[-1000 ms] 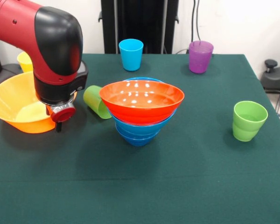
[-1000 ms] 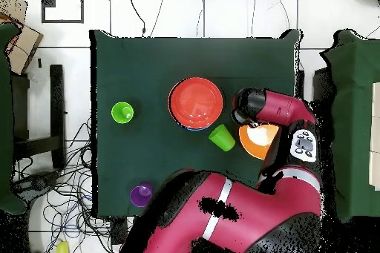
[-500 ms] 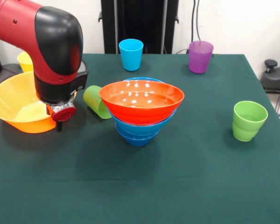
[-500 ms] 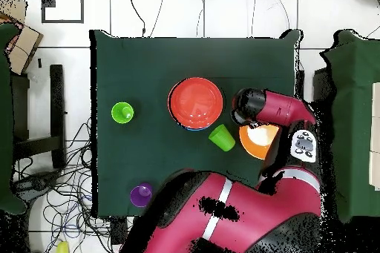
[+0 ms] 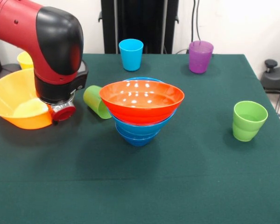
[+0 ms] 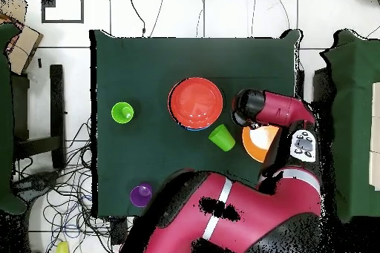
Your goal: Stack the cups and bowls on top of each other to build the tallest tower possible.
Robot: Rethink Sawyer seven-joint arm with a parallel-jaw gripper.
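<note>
Gripper [image 5: 60, 113] hangs low at the near wall of the yellow bowl [image 5: 14, 105], at the table's [image 5: 191, 186] left side in the front view. The wrist hides its working end, so I cannot tell whether it is open or closed on the rim. The bowl sits flat on the table, its mouth facing up.

The tower stands mid-table: an orange-red bowl nested on blue ones, upright and level. A green cup [image 5: 97, 101] lies on its side between the tower and the yellow bowl, close to both.

These bowls look light, stiff and glossy, so probably slippery. The thin flared rim seems the only sensible hold, one side inside and one outside. A bowl held that way will likely swing and hang crooked, so it needs levelling before it goes over the tower. A nudge could slide the whole light pile.

The front view shows the bowl resting flat, the tower's layers, a blue cup [image 5: 131, 54], a purple cup [image 5: 200, 56], a yellow cup [image 5: 23, 60] and a second green cup [image 5: 248, 120] standing well to the right. Overhead, the arm covers the blue and yellow cups and most of the yellow bowl [image 6: 261, 145], but the gap from that bowl to the tower [image 6: 196, 103] reads plainly.
</note>
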